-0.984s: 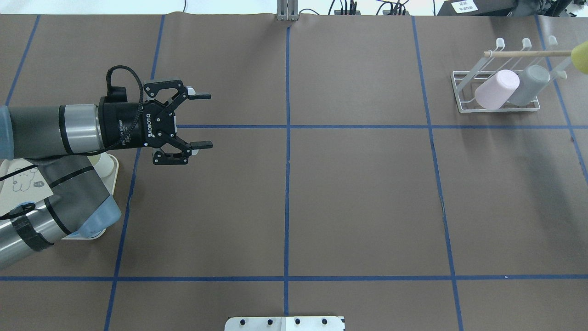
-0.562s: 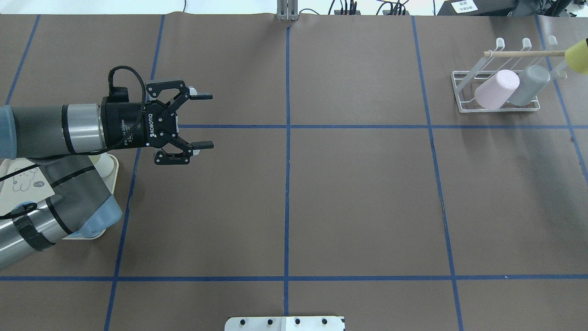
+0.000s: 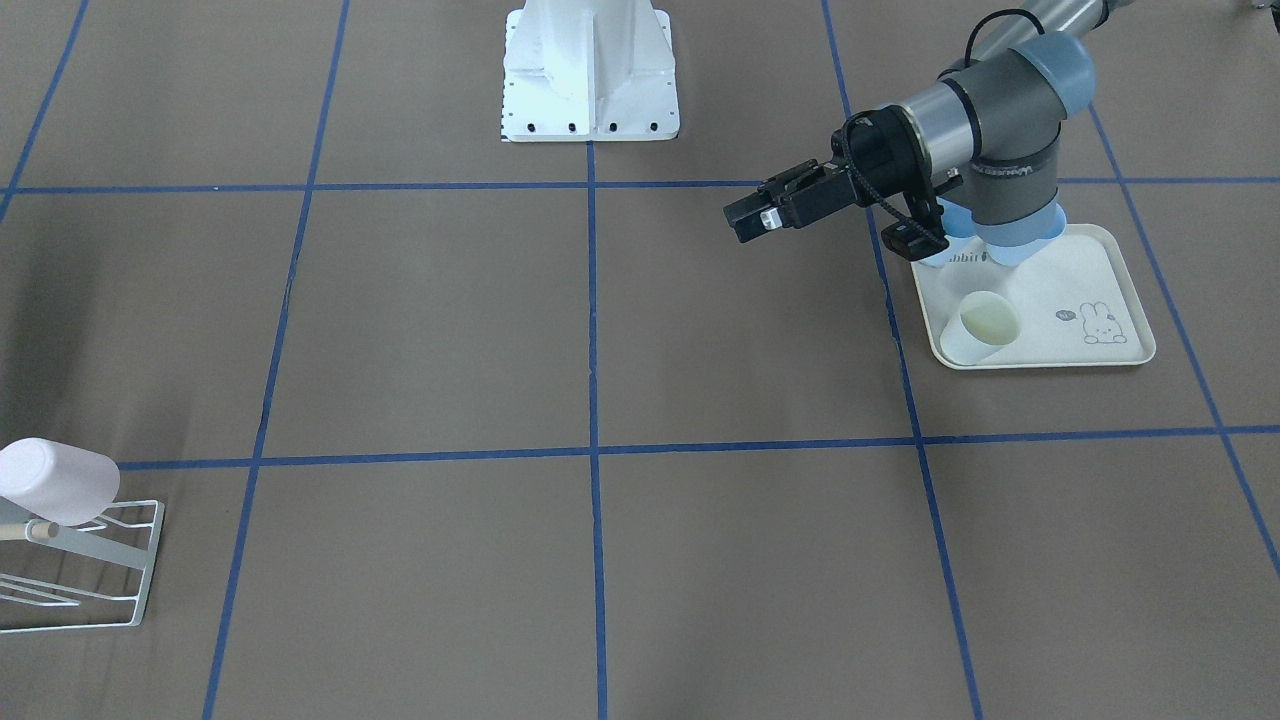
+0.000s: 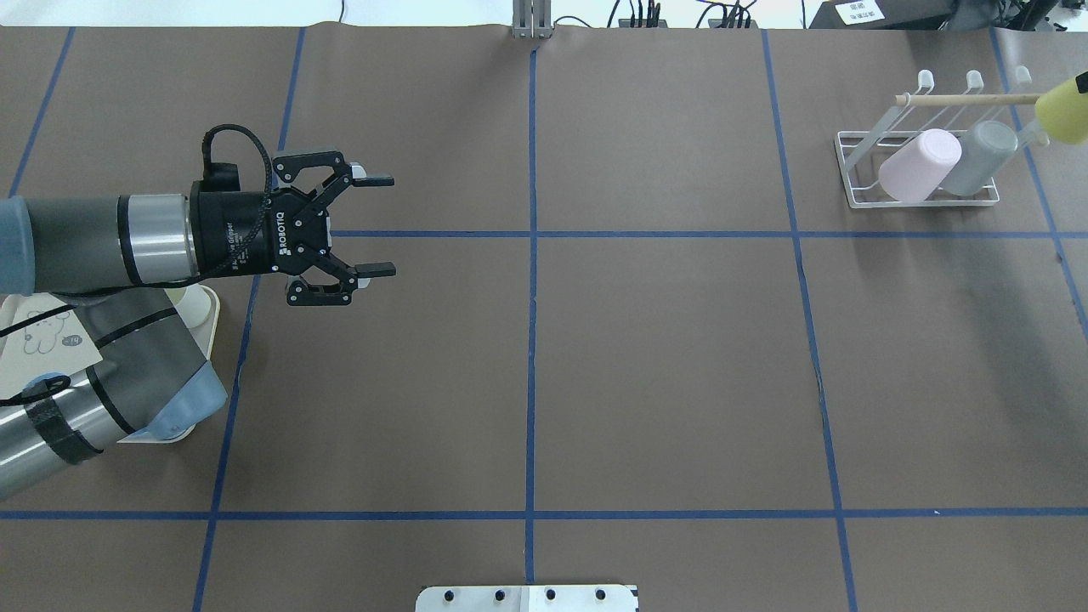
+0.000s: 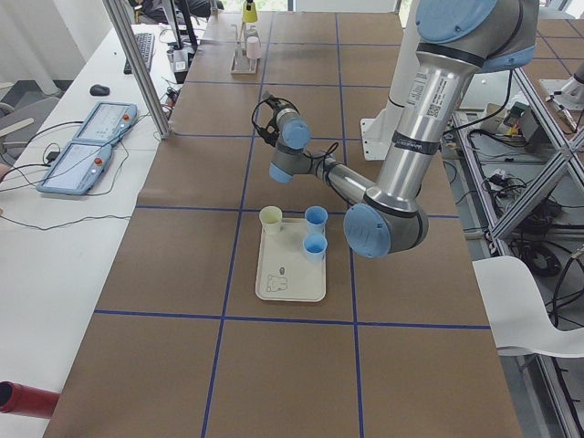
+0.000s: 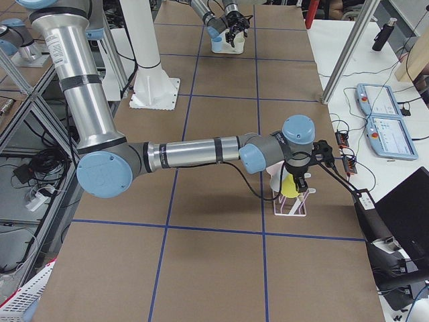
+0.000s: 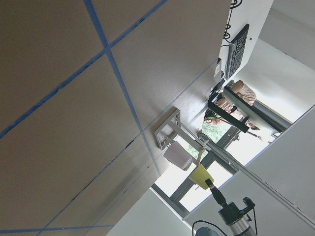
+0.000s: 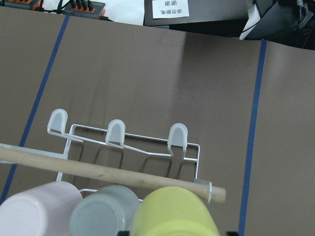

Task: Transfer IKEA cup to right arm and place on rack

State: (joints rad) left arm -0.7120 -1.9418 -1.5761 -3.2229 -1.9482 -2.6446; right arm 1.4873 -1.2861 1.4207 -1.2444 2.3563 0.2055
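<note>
right wrist-mounted view: right end effector holds the yellow cup close by the dowel and grey cup, so lowering could knock either.

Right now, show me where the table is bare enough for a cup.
Bare: the middle squares of the table, from the left gripper to the rack. Crowded: the rack, with pink cup, grey cup and yellow cup at its end; and the tray, with a cream cup and the left arm over it.

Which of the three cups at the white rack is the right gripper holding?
The yellow cup, by the dowel's tip; the pink cup and grey cup lean on the rack, ungripped.
</note>
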